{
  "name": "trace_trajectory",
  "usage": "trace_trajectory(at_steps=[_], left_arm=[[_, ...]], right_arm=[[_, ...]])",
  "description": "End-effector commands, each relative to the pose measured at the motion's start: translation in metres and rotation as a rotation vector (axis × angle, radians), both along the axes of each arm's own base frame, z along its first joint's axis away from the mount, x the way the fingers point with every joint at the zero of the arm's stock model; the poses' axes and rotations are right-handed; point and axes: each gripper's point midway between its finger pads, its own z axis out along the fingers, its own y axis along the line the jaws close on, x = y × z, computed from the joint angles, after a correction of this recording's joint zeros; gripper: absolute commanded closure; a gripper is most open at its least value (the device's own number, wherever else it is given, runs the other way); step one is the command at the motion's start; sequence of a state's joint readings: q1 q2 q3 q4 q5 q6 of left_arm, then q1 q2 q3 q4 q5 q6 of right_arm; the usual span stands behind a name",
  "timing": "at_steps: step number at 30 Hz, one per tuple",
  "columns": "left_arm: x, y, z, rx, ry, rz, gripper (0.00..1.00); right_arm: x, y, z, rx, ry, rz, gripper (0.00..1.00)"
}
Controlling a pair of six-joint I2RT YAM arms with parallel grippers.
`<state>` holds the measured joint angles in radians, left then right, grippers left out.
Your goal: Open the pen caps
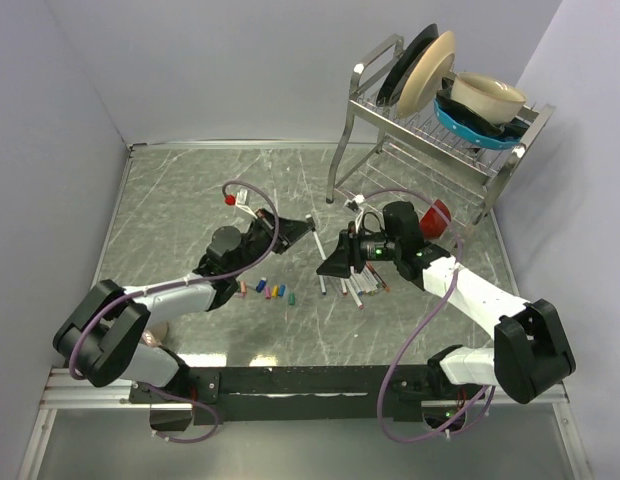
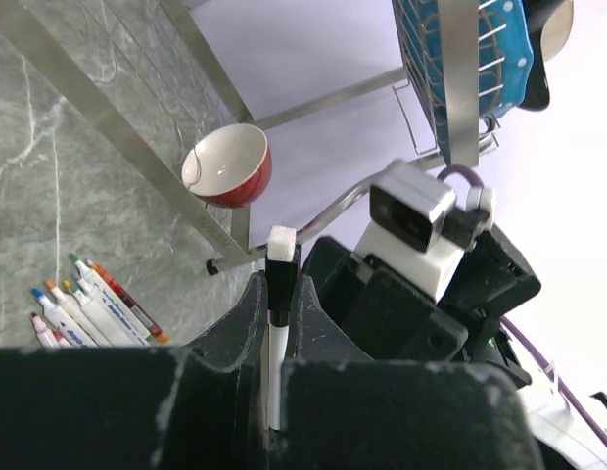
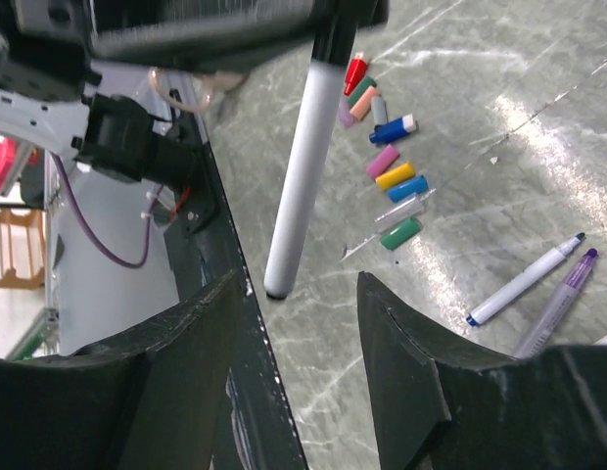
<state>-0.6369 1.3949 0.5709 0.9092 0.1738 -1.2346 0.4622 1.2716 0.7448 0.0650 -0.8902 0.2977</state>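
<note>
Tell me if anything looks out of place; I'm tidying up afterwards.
Loose pen caps lie in a ragged row on the table, off their markers, which lie uncapped nearby. Nothing looks spilled or broken.

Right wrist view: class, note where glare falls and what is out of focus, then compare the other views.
Right wrist view: a glare streak crosses the table right of the sharp pen caps; the right gripper's fingers are dark and soft. Left wrist view: left gripper's fingers blurred, red bowl crisp. Top view: glare at the table's front edge, left of centre.
</note>
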Motion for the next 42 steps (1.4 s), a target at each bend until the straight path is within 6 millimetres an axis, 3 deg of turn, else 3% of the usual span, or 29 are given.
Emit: trace_trajectory(at_steps=[1,7,10,17,20,23,24,25,26,27,30,33,38,41,42], left_arm=[[-0.011,-0.001,0.017,-0.049,-0.054,-0.004,0.99],[-0.021,-0.010,0.013,-0.046,-0.057,-0.033,0.99],[-0.026,-0.013,0.013,-0.053,-0.060,-0.044,0.99],[-0.032,-0.018,0.010,-0.047,-0.074,-0.062,0.99],[-0.029,-0.012,0.010,-0.034,-0.083,-0.031,0.99],[-0.015,0.008,0.023,0.025,-0.084,0.100,0.99],[0.002,0.028,0.024,0.042,-0.061,0.233,0.99],[0.008,0.039,0.012,0.100,-0.009,0.291,0.99],[0.010,0.055,0.028,0.081,-0.022,0.359,0.99],[0.021,0.078,0.028,0.091,-0.003,0.465,0.99],[0.028,0.120,0.034,0.103,0.028,0.590,0.99],[0.031,0.147,0.035,0.123,0.034,0.641,0.99],[0.031,0.165,0.019,0.186,0.069,0.649,0.99],[0.026,0.168,0.004,0.241,0.092,0.622,0.99],[0.022,0.167,-0.010,0.275,0.123,0.605,0.99]], right_arm=[[0.004,0.002,0.017,0.053,-0.030,-0.025,0.42],[0.010,-0.001,0.014,0.050,-0.008,-0.039,0.51],[0.010,-0.001,0.010,0.048,0.011,-0.030,0.62],[0.003,0.001,0.011,0.061,0.020,0.026,1.00],[-0.006,0.001,0.010,0.065,0.032,0.088,1.00],[-0.019,0.005,0.003,0.058,0.081,0.185,1.00],[-0.021,0.005,0.000,0.048,0.094,0.201,1.00],[-0.021,0.007,-0.003,0.040,0.107,0.216,1.00],[-0.026,0.008,-0.005,0.032,0.120,0.235,1.00],[-0.029,0.010,-0.007,0.027,0.121,0.247,1.00],[-0.037,0.015,-0.008,0.018,0.104,0.274,1.00],[-0.037,0.017,-0.015,-0.012,0.095,0.268,1.00],[-0.034,0.017,-0.027,-0.060,0.094,0.243,1.00],[-0.028,0.014,-0.042,-0.126,0.081,0.189,1.00],[-0.028,0.011,-0.051,-0.151,0.097,0.168,1.00]])
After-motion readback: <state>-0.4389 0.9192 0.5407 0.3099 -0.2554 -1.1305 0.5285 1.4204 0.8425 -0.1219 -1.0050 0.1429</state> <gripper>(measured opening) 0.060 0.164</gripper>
